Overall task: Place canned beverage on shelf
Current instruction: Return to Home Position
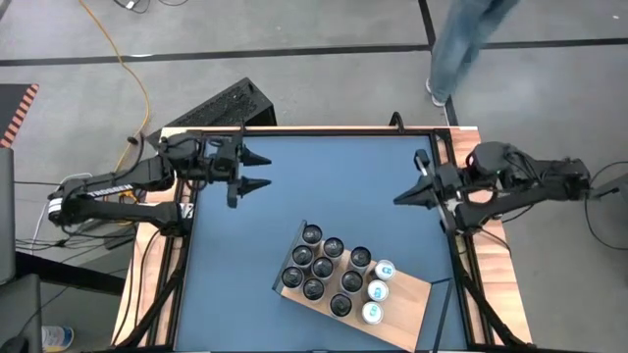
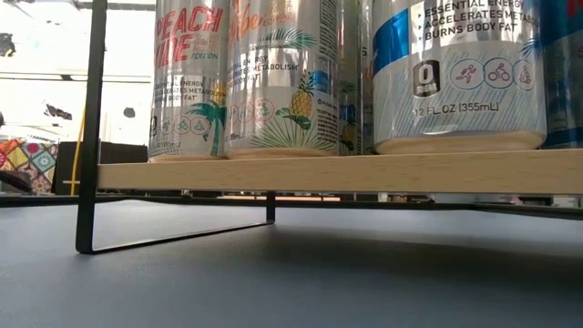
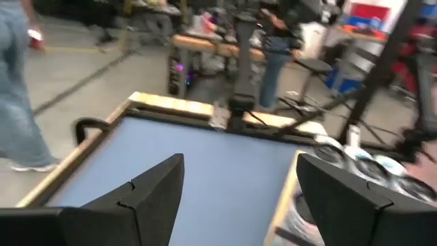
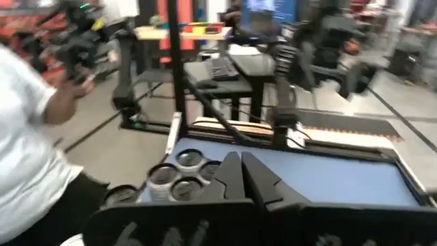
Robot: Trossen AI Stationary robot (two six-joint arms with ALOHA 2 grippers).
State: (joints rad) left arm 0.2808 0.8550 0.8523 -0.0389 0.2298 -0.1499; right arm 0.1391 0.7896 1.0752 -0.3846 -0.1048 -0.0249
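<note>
Closest to the low camera, the cans (image 2: 282, 77) stand upright on the light-wood shelf (image 2: 337, 171), filling the top of that view. One label shows a peach and palm design, the next a pineapple, and one further right is white with a blue band. The shelf board rests on a thin dark metal frame (image 2: 91, 128) that lifts it above the blue surface (image 2: 273, 273).

From above, the shelf (image 1: 407, 294) sits at the near middle of the surface (image 1: 294, 186), turned at an angle. Twelve cans (image 1: 323, 267) stand on it in close rows, touching or nearly touching. Nine have dark tops, and three with blue-and-white tops form the row at the right. A bare strip of board lies just beyond that row.

The left claw (image 1: 263, 170) hangs over the far left part of the surface, well apart from the shelf. Its fingers are spread wide and hold nothing, as the left wrist view (image 3: 240, 158) also shows. The right claw (image 1: 404, 197) hangs at the far right edge, also clear of the shelf. In the right wrist view (image 4: 239, 160) its fingers are pressed together with nothing between them.

A person in jeans (image 1: 461, 39) is on the floor beyond the surface.
</note>
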